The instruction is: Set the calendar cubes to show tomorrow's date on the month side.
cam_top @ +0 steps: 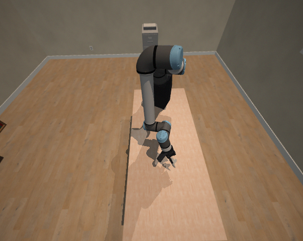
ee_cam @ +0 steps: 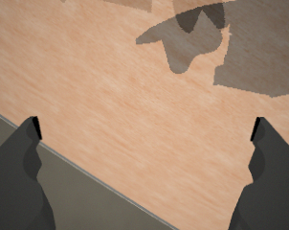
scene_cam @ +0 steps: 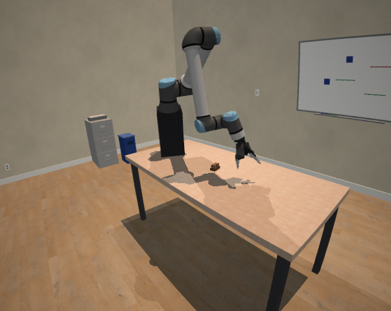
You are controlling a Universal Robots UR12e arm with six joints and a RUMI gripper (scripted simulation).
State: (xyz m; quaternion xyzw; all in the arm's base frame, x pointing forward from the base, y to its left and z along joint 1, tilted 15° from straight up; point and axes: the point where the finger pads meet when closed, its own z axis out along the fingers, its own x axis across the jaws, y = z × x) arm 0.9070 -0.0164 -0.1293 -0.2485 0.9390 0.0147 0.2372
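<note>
One small brown calendar (scene_cam: 214, 166) sitting on the desk (scene_cam: 289, 201) (cam_top: 177, 207) (ee_cam: 111, 96), blocky and dark-based, its digits too small to read, the end effector (scene_cam: 248, 165) (cam_top: 164, 165) (ee_cam: 144, 118) hovering nearby, spread wide.

The calendar (scene_cam: 214, 166), off to the side of the open jaws in the exterior view, is too small for its digits, its month name or the seams between cubes and tray to be read. In the top view the arm (cam_top: 147, 98) hides it, somewhere behind the jaws. In the wrist view the frame's lower corners cut off the rear of both fingers, one on either side of the gap between the jaws.
</note>
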